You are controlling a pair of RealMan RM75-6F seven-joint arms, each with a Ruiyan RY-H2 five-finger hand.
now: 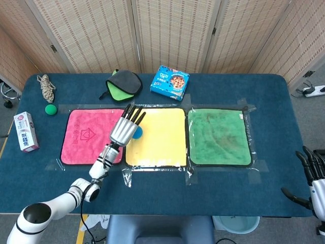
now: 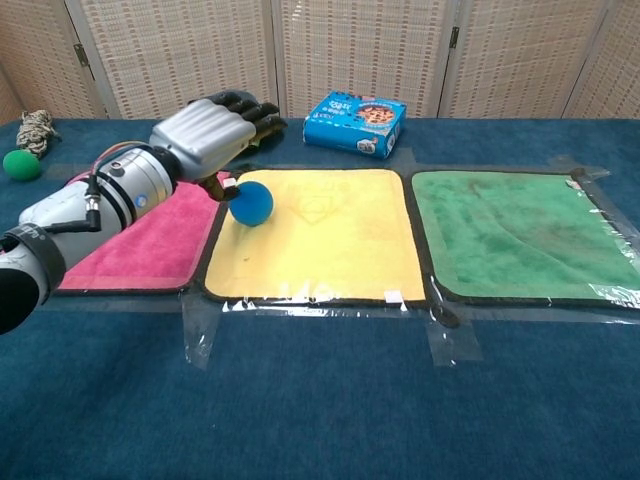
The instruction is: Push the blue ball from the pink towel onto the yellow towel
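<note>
The blue ball (image 1: 137,132) (image 2: 250,203) lies on the left part of the yellow towel (image 1: 161,137) (image 2: 325,235), just past its border with the pink towel (image 1: 84,140) (image 2: 120,250). My left hand (image 1: 125,128) (image 2: 208,135) is open, fingers stretched flat, its thumb side touching the ball's left side. In the head view the hand covers the left part of the ball. My right hand (image 1: 312,175) hangs open at the table's right edge, far from the towels, seen in the head view only.
A green towel (image 1: 219,136) (image 2: 510,232) lies right of the yellow one. Behind the towels are a blue snack box (image 1: 170,82) (image 2: 354,110) and a grey-green pouch (image 1: 122,84). A green ball (image 1: 50,109) (image 2: 18,164), rope (image 1: 47,87) and white box (image 1: 26,132) are at the left.
</note>
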